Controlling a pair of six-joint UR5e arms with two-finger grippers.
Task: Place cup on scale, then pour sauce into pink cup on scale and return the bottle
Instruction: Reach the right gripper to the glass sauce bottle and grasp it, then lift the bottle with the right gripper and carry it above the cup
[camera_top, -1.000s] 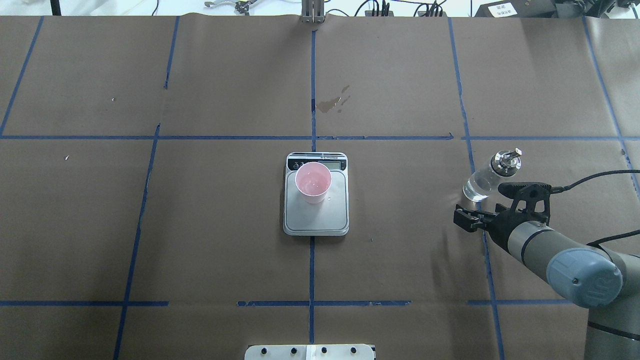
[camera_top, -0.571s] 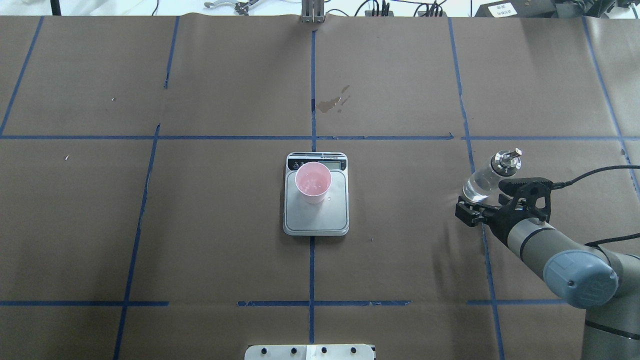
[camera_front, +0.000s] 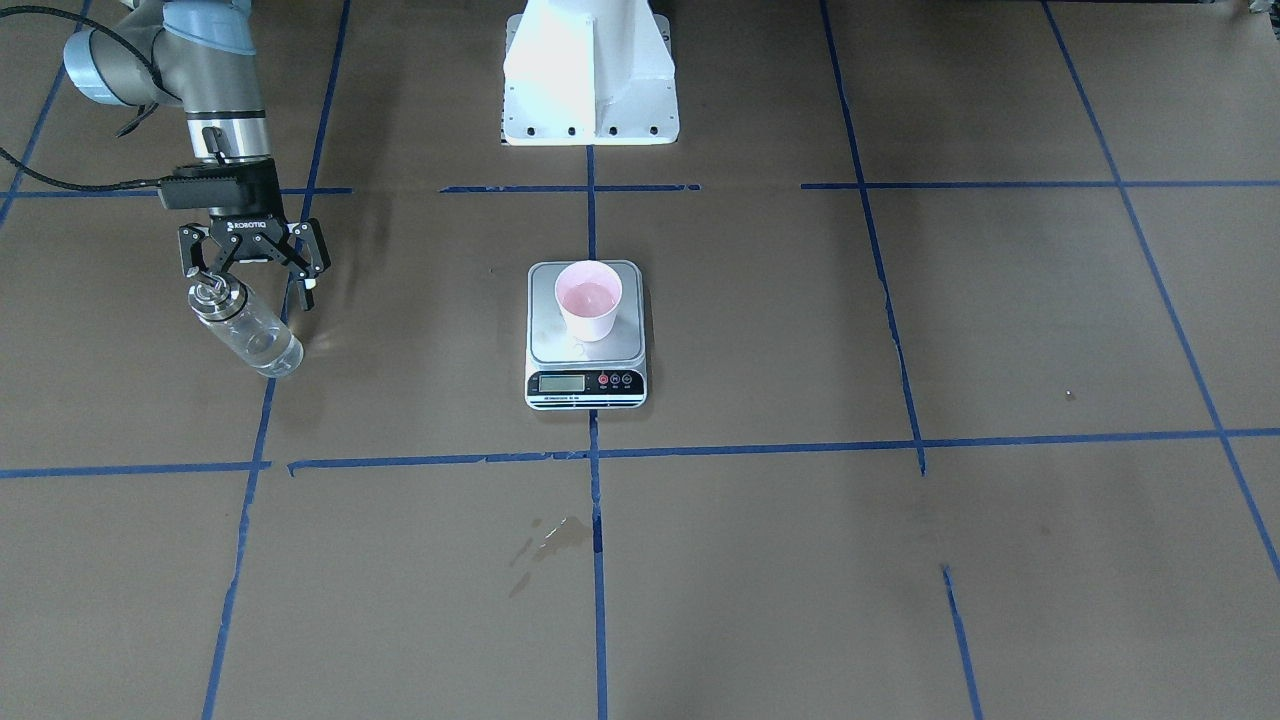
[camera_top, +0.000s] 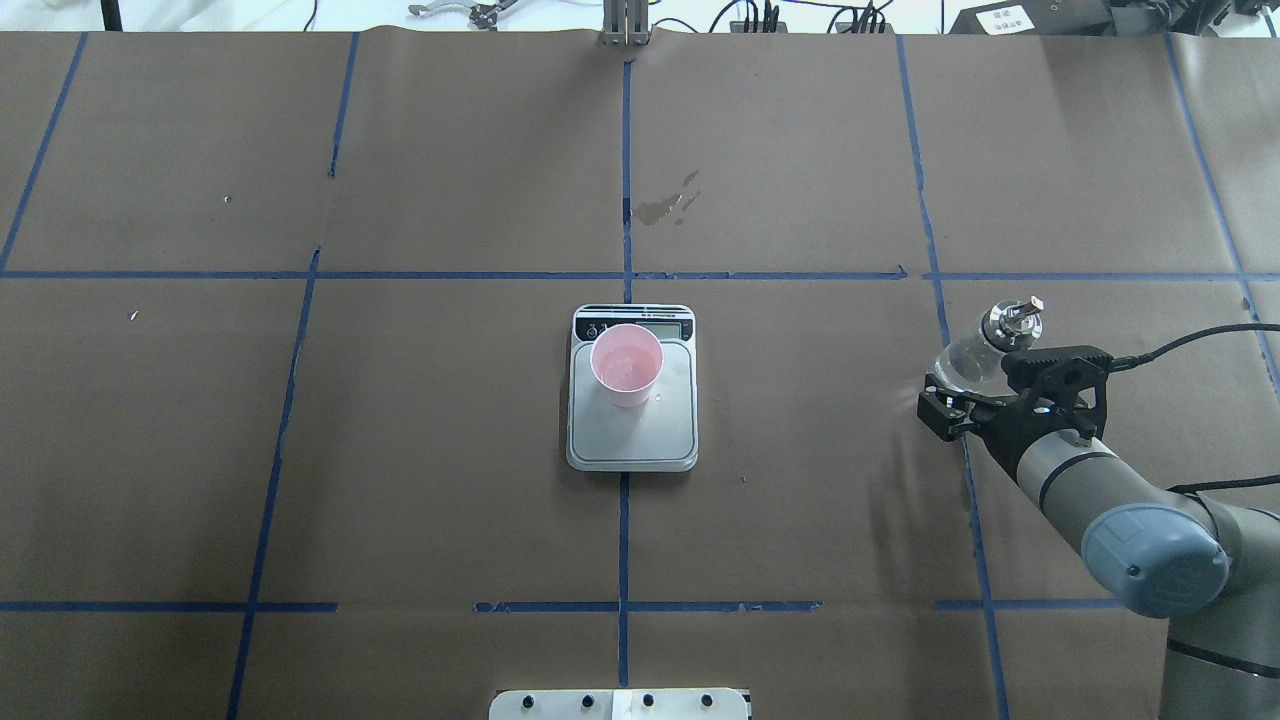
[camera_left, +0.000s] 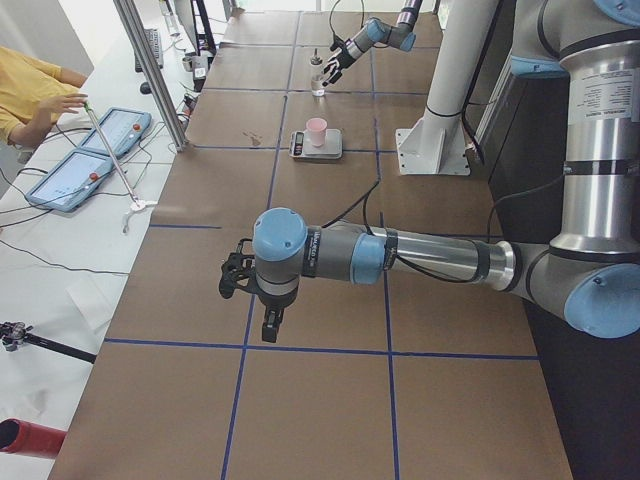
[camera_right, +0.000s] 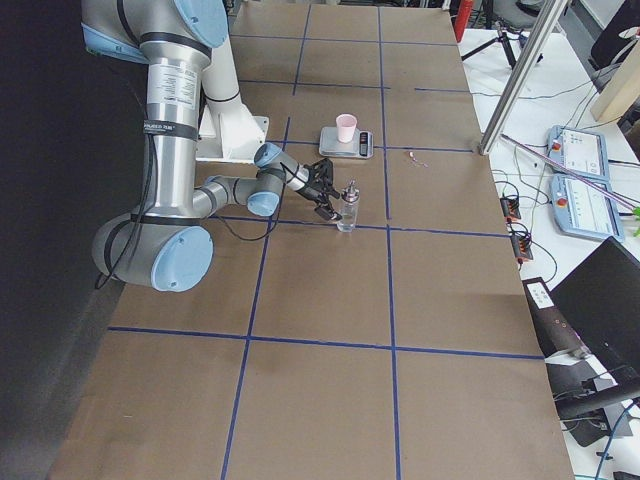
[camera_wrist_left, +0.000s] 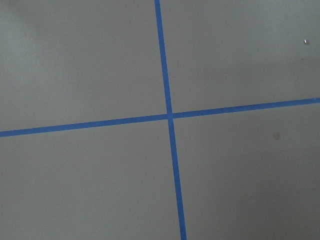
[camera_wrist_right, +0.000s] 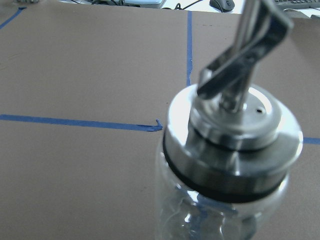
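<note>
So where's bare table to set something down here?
Open paper on the robot's left of the scale, and between scale and bottle. Crowded only where the open right gripper is at the bottle; the cup takes the scale's display end.

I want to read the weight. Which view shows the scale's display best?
The exterior front-facing view: the black display strip of the flat silver-and-white kitchen scale faces that camera, unobstructed. In the overhead view the pale pink tapered cup overlaps the strip; side views show it tiny; the wrist views miss it.
</note>
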